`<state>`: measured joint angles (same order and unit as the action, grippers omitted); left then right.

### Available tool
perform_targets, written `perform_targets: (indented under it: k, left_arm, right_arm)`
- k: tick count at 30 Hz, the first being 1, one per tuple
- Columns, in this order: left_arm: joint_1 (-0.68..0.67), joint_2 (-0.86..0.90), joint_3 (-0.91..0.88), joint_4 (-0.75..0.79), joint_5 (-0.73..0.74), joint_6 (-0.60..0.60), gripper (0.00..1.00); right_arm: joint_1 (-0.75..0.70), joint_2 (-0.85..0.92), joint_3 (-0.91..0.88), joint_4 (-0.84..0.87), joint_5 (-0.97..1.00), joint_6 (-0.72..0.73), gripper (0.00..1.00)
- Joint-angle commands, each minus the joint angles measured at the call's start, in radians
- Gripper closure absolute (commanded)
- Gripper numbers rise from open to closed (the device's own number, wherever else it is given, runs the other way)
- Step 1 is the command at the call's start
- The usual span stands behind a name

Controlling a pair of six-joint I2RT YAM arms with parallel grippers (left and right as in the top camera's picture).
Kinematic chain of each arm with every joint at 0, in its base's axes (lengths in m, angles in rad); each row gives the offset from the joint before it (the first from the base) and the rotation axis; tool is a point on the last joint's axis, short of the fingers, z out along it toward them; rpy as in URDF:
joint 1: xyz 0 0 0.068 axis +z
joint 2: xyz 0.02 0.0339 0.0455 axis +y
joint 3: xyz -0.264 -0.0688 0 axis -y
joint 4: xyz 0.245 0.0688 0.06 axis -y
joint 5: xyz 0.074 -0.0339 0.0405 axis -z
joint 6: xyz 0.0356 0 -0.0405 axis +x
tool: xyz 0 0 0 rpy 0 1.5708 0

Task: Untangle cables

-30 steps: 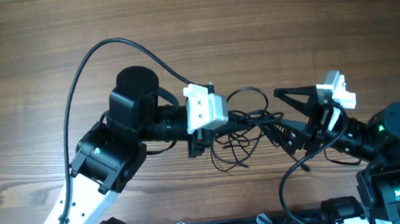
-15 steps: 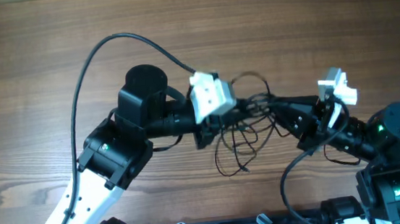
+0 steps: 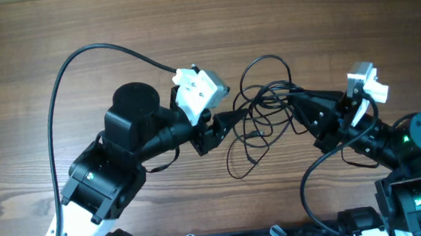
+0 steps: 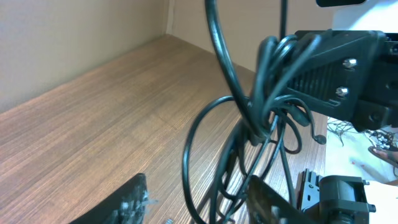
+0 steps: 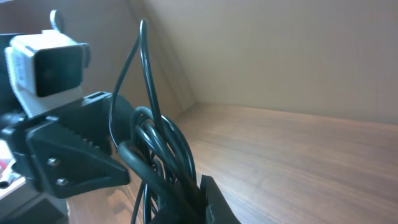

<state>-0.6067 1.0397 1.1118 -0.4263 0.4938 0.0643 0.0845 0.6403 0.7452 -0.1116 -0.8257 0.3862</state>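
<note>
On a wood-grain table (image 3: 202, 27) by a beige wall (image 5: 280, 50), thin black cables (image 3: 266, 101) hang in tangled loops, pinched by the right claw (image 3: 294, 100), the left claw (image 3: 230, 120) spread apart.

The cables (image 3: 258, 108) hang between the left hand (image 3: 232, 119) and the right hand (image 3: 294, 100), over the table (image 3: 339, 15).

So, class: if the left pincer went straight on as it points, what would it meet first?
The tangled cables, which hang just ahead of the left pincer, pinched in the right pincer. Behind them comes that right pincer, though depth is hard to judge.
</note>
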Motion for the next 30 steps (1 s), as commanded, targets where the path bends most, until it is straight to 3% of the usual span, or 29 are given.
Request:
perform_targets:
  k: [1,5,6,8,9,13,15,18,22,28,30]
  left_arm:
    - [0.005,-0.01,0.005,-0.001,-0.013,-0.005,0.43]
    - [0.005,-0.006,0.005,-0.001,-0.013,-0.005,0.41]
    - [0.005,-0.004,0.005,-0.001,-0.013,-0.004,0.53]
    - [0.005,0.005,0.005,-0.001,-0.013,-0.005,0.92]
    - [0.005,0.009,0.005,-0.001,-0.013,-0.005,0.96]
    - [0.005,0.007,0.005,-0.002,-0.04,-0.006,0.96]
    - [0.005,0.006,0.005,-0.01,-0.139,-0.04,0.96]
    - [0.005,0.005,0.005,-0.054,-0.511,-0.295,0.96]
    - [0.005,0.005,0.005,-0.144,-0.772,-0.551,0.96]
    - [0.005,-0.014,0.005,-0.174,-0.782,-0.734,0.96]
    - [0.005,-0.038,0.005,-0.174,-0.707,-0.816,0.96]
  right_arm:
    - [0.002,-0.002,0.006,0.054,-0.115,0.018,0.96]
    - [0.002,-0.002,0.006,0.103,-0.166,0.037,0.96]
    - [0.002,-0.002,0.006,0.107,-0.17,0.044,0.96]
    - [0.002,-0.002,0.006,0.108,-0.171,0.059,0.95]
    - [0.002,-0.002,0.006,0.108,-0.171,0.06,0.96]
    - [0.002,-0.002,0.006,0.107,-0.151,0.062,0.96]
    - [0.002,-0.002,0.006,0.107,-0.133,0.063,0.96]
    - [0.002,-0.002,0.006,0.107,-0.085,0.088,0.95]
    - [0.002,-0.002,0.006,0.106,-0.043,0.091,0.96]
    - [0.002,-0.002,0.006,0.108,0.059,0.122,0.96]
    - [0.002,-0.002,0.006,0.108,0.082,0.129,0.96]
